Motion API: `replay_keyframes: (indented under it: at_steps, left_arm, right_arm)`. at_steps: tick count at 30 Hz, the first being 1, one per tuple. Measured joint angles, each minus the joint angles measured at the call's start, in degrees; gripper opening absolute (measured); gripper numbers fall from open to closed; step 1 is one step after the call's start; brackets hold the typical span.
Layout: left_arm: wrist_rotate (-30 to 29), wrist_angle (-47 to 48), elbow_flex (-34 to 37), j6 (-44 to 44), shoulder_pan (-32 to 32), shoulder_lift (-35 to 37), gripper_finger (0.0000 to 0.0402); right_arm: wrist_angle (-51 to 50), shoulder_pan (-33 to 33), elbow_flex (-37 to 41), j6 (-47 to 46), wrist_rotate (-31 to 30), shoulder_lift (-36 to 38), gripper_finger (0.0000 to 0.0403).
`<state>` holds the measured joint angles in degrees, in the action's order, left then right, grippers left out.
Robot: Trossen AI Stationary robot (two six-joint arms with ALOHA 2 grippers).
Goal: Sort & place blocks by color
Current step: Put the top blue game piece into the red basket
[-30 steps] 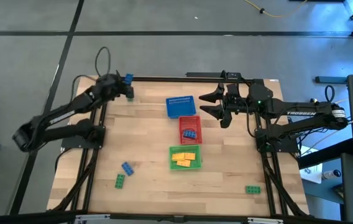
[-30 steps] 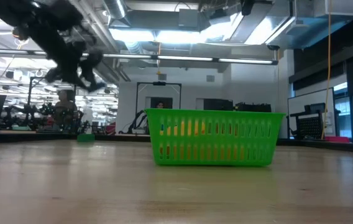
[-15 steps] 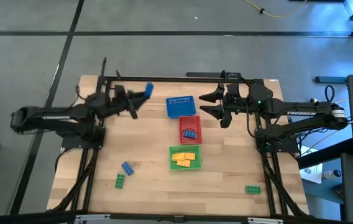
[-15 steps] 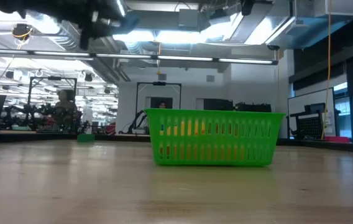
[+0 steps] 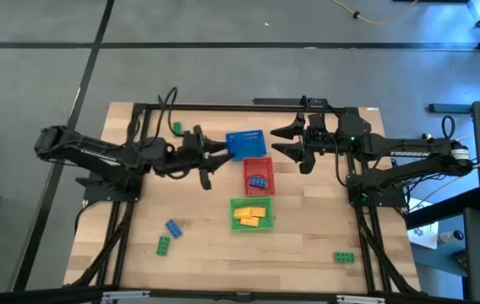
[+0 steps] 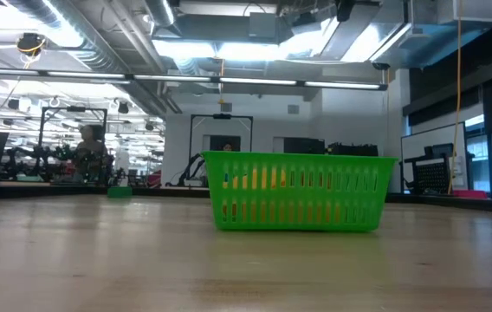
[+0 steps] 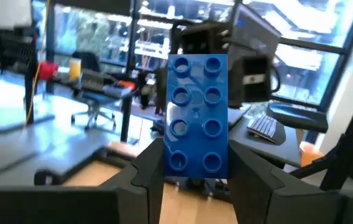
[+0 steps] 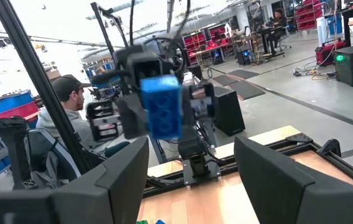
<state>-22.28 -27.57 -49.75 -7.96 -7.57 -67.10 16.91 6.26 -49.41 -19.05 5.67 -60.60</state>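
Between left gripper (image 7: 195,177) fingers, blue block (image 7: 196,115) lengthwise upright.

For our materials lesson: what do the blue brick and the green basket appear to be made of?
Blue brick: apparently moulded plastic, smooth and slightly glossy, with round studs; it sits between the left hand's fingers. Green basket: probably plastic too, its walls a slotted mesh that shows yellow inside.

Both arms are dark, nearly black, built of slim jointed links. The left arm (image 5: 96,156) carries a thin black cable looping above its forearm. The right arm (image 5: 409,154) bears white lettering along its link and a small green light near the wrist. Each end effector, left (image 5: 215,160) and right (image 5: 286,141), ends in two dark, angular, flat-faced fingers (image 8: 270,180).
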Motion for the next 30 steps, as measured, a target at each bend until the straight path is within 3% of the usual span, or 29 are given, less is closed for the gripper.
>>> replay_keyframes:
  at_steps: [6, 25, 30]
  left_arm:
    - [3.66, 1.51, -2.17, 1.95, 0.99, -1.19, 0.0127]
    - [2.48, 1.72, -2.2, 0.43, 0.96, -1.19, 0.0127]
    - [1.3, 19.54, -6.53, -2.54, 2.85, -1.59, 0.0127]
  right_arm:
    - [0.01, -0.02, 0.0, 0.0, 0.48, 0.0, 0.024]
    - [0.0, -0.02, 0.01, 0.02, 0.44, 0.0, 0.024]
    - [1.84, -0.02, 0.07, 0.02, 0.42, 0.0, 0.024]
